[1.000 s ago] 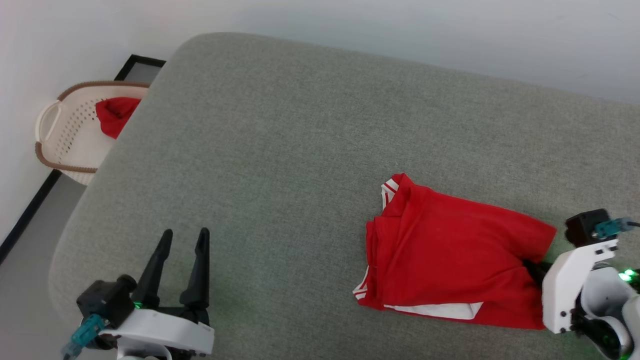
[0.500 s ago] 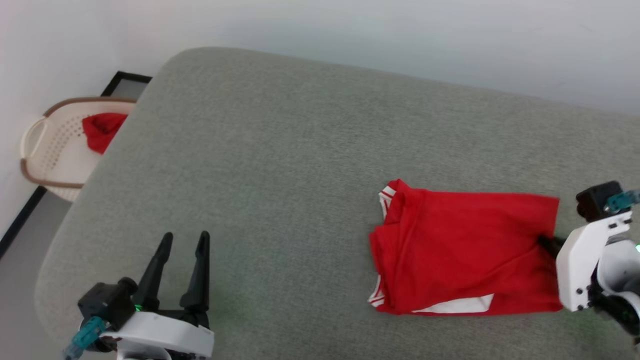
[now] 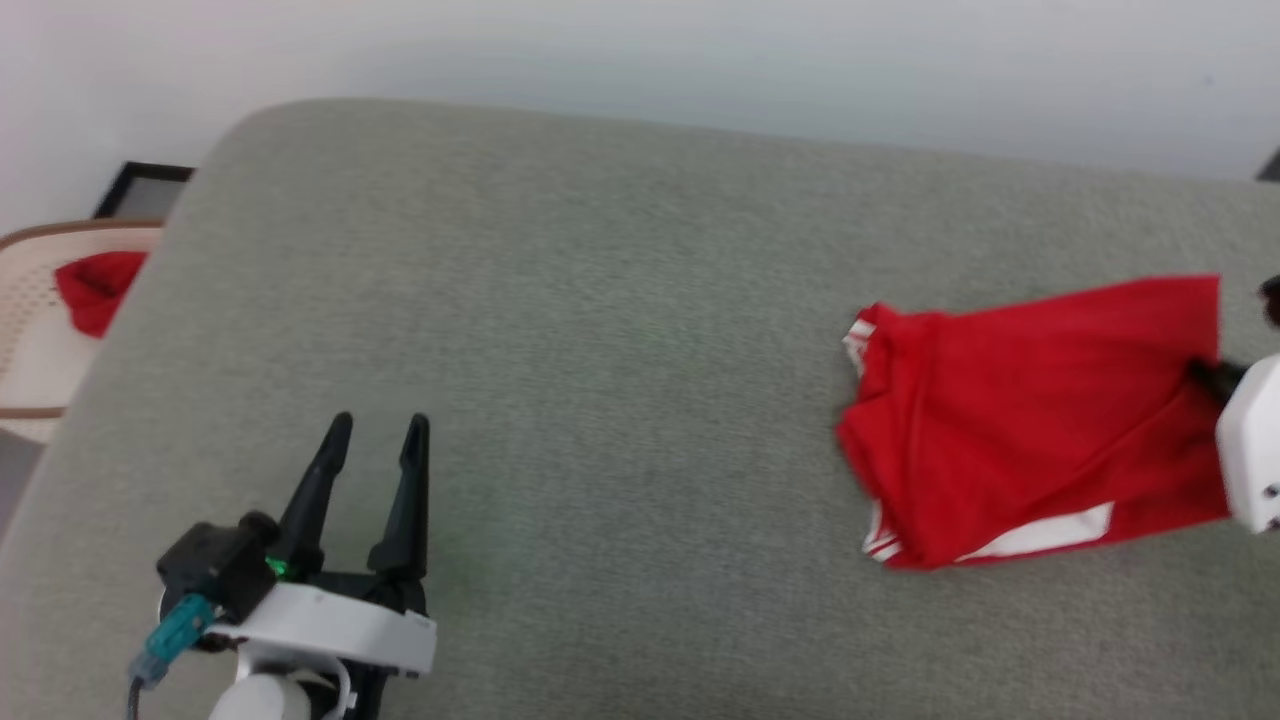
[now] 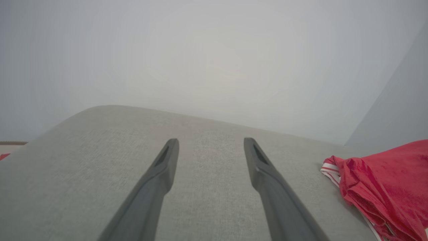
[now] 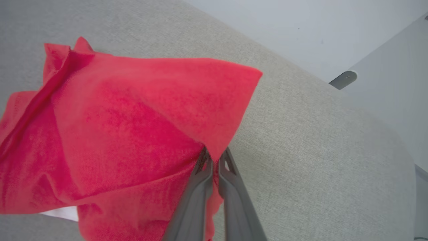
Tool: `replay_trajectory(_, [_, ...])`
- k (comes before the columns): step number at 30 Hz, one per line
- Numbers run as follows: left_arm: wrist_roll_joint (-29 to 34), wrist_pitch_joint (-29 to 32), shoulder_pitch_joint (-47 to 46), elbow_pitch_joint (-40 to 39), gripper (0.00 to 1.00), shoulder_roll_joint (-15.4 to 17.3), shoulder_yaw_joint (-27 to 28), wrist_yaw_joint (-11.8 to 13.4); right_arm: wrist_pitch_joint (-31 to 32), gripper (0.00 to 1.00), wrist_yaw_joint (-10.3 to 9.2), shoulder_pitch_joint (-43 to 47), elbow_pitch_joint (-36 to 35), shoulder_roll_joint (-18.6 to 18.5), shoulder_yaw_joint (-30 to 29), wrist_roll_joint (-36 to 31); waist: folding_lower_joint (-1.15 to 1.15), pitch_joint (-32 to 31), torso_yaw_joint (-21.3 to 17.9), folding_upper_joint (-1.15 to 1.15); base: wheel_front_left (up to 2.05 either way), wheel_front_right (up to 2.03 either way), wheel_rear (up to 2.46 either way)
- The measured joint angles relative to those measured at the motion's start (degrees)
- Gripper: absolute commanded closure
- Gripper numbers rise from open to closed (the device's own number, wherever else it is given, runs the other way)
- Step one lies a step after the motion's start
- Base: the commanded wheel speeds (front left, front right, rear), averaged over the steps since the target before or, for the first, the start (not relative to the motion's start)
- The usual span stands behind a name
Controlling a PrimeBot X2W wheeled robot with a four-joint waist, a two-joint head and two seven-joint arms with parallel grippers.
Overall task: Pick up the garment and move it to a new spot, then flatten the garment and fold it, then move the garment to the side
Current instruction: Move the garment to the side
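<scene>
The garment point(image 3: 1030, 420) is at the right side of the grey padded surface point(image 3: 600, 300), far from the left edge. It is a folded red bundle. A strip of the white sleeve shows along its near edge, and the white-and-red striped trim shows at its two left corners. In the left wrist view the garment's point(image 4: 384, 187) left end rests on the padding, with the striped trim at its tip.

The right gripper point(image 5: 214, 155) has hold of the garment point(image 5: 127, 134) at its right edge. In the right wrist view its jaws are pressed almost together, with a fold of red cloth pinched between the tips. From this point the cloth rises like a small tent and spreads away to the left. In the head view the right gripper point(image 3: 1210, 375) is at the right border of the picture, one dark finger going into the cloth, its white body just below.

The left gripper point(image 3: 380, 425) is at the lower left in the head view, over bare padding and well apart from the garment. Its jaws are spread apart and nothing is between them. The left wrist view shows the left gripper point(image 4: 210, 142) the same way, with only grey padding between the two fingers.

Beyond the left end of the padded surface stands a cream basket point(image 3: 30, 350) with a brown rim. A small plain red cloth point(image 3: 95, 290) lies inside it.
</scene>
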Motion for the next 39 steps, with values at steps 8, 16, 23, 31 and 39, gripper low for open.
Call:
replay_trajectory(8, [0.94,0.01,-3.57,-1.26,0.00,-0.23,-1.43,0.00,-3.18,1.00,0.00,-6.06,1.97,-6.89,1.89,0.91,0.00,3.48,-3.69,0.00,0.00,0.00,0.00])
replay_trajectory(16, [1.92,0.00,-7.31,-2.82,0.00,-0.16,-2.19,0.00,-8.91,1.00,0.00,-14.04,5.93,-13.18,5.20,0.52,0.00,8.21,-6.73,0.00,0.00,0.00,0.00])
replay_trajectory(23, [2.44,0.00,-10.42,-4.02,0.00,0.31,-2.24,0.00,-14.00,1.00,0.00,-20.39,10.77,-17.62,8.44,-1.07,0.00,12.68,-8.59,0.00,0.00,0.00,0.00])
replay_trajectory(31, [3.43,0.00,-13.01,-4.97,0.00,0.77,-2.89,0.00,-18.51,1.00,0.00,-26.55,16.95,-20.65,10.95,-5.39,0.00,17.24,-10.39,0.00,0.00,0.00,0.00])
replay_trajectory(39, [3.86,0.00,-14.47,-5.47,0.00,1.41,-3.28,0.00,-20.71,1.00,0.00,-31.26,21.62,-21.81,12.17,-13.05,0.00,20.60,-12.21,0.00,0.00,0.00,0.00])
